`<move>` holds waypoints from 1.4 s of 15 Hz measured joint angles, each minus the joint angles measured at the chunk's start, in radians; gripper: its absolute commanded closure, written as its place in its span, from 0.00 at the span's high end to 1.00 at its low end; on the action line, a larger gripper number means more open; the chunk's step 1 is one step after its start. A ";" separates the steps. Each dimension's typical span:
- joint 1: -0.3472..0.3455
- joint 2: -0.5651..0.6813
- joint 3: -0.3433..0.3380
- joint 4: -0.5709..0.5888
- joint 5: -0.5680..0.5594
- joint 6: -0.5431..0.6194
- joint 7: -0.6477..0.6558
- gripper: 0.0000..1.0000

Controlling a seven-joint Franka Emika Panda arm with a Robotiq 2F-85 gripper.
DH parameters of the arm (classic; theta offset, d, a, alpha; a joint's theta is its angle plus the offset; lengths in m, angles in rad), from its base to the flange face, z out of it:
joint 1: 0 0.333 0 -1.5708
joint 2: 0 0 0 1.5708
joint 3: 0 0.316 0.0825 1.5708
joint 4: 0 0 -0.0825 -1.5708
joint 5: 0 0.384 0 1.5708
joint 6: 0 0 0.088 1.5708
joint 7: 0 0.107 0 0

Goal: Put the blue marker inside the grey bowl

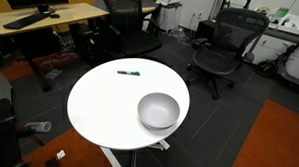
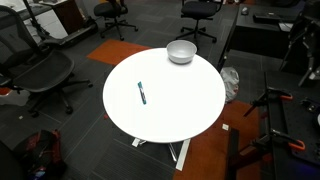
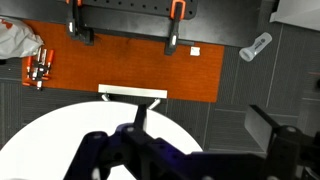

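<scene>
On my screen the round white desk (image 2: 185, 105) fills the middle, standing on a white base (image 2: 180, 152). The marker (image 2: 141, 93) lies flat on its left half, running roughly towards and away from the camera, with bare surface all round it. The bowl (image 2: 181, 52) sits upright at the far edge, well apart from the marker. I see a black chair (image 2: 45, 75) to the left of the desk and two more chairs (image 2: 115, 12) (image 2: 200, 10) at the back. Orange floor patches (image 2: 112, 50) show beside the dark carpet, and a black stand (image 2: 278, 105) is on the right
</scene>
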 measured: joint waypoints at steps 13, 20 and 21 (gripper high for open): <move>-0.023 0.334 0.032 0.199 0.023 0.362 0.345 1.00; -0.026 0.563 0.039 0.355 0.020 0.487 0.570 1.00; -0.027 0.594 0.038 0.379 0.017 0.504 0.593 1.00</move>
